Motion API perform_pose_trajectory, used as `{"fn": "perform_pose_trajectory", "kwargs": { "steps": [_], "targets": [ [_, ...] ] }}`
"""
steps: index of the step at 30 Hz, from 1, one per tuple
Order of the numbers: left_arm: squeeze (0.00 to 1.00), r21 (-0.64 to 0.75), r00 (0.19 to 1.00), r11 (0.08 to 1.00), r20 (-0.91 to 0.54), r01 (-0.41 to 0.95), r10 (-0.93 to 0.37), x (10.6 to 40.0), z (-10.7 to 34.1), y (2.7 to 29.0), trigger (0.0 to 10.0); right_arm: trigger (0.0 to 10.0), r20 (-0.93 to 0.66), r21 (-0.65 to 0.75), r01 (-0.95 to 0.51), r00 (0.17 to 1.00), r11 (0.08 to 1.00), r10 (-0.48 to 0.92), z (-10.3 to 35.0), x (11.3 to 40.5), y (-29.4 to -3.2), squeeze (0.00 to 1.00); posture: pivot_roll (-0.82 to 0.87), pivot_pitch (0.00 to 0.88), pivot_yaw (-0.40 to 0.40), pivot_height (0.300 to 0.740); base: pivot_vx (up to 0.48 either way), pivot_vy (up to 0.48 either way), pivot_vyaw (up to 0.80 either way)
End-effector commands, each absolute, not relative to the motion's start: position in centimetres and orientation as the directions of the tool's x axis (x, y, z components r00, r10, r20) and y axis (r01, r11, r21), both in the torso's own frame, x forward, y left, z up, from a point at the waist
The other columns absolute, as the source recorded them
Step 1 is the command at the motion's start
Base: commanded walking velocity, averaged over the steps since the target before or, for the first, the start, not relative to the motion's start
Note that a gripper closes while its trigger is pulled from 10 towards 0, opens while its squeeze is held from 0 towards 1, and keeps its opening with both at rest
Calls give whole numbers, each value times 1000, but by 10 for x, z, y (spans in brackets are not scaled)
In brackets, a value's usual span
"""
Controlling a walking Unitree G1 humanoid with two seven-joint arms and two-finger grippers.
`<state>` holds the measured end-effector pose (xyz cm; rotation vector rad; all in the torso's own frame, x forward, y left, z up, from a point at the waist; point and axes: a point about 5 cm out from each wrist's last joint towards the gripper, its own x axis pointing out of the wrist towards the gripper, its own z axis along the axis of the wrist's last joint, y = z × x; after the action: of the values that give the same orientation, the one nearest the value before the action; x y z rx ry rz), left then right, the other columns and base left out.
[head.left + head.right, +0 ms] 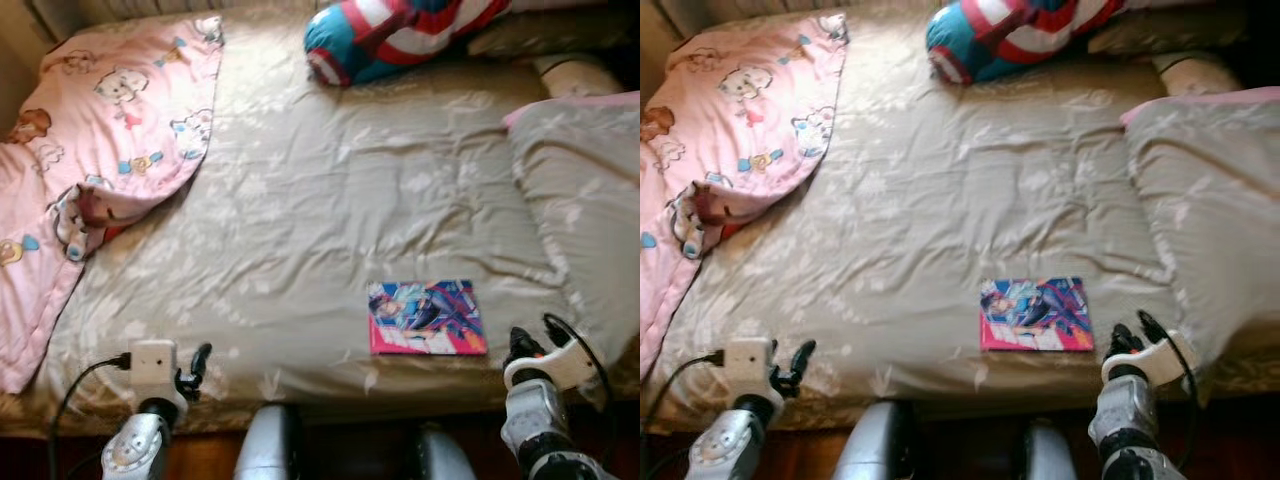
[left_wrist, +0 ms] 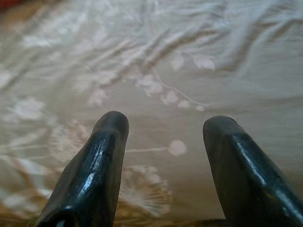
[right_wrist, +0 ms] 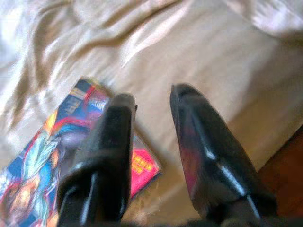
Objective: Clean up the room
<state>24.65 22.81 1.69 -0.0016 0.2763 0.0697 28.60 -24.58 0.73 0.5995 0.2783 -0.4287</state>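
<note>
Presently, the left gripper [image 2: 163, 142] hovers with fingers parted and empty at the near left edge of the beige floral-print bed [image 1: 300, 220]. The glossy colourful comic book [image 1: 427, 317] lies flat near the near right edge. The right gripper [image 3: 151, 142], parted and empty, hangs just beside it. Judged step: approach; next, close on the book's edge.

plush toy [image 1: 400, 35] cut off at top edge, comic book [image 3: 57, 156] blurred

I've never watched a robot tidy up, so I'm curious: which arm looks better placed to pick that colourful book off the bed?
Probably the right. The right gripper sits just beside the colourful book, fingers open, with the book's corner under them in its wrist view. The left gripper hovers over bare bed sheet, farther away.
</note>
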Motion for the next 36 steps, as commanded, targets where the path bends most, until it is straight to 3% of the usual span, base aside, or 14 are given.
{"fn": "perform_pose_trajectory", "kwargs": {
  "steps": [1,8,16,27,36],
  "targets": [
    [0,-2,937,993,-332,-119,112,238,1,234,10000,10000,-423,437,441,870,784,-253,-7,275,-237,0,0,20,29,646,0,0,0],
    [0,-13,877,990,-466,-139,116,236,-26,226,10000,10000,-562,320,457,797,830,-222,-43,234,-228,0,-27,0,24,646,0,0,0],
    [0,25,814,991,-568,-130,121,227,-41,233,10000,10000,-674,255,495,707,831,-215,-67,200,-218,0,-72,0,62,676,0,0,327],
    [0,47,747,982,-642,-185,171,208,-52,251,10000,10000,-723,218,522,654,825,-223,-78,178,-220,0,-158,0,92,740,0,0,0],
    [0,24,701,979,-694,-204,163,192,-65,241,10000,10000,-744,151,503,625,851,-237,-81,164,-238,0,-126,0,31,740,0,0,0]
  ]
}}
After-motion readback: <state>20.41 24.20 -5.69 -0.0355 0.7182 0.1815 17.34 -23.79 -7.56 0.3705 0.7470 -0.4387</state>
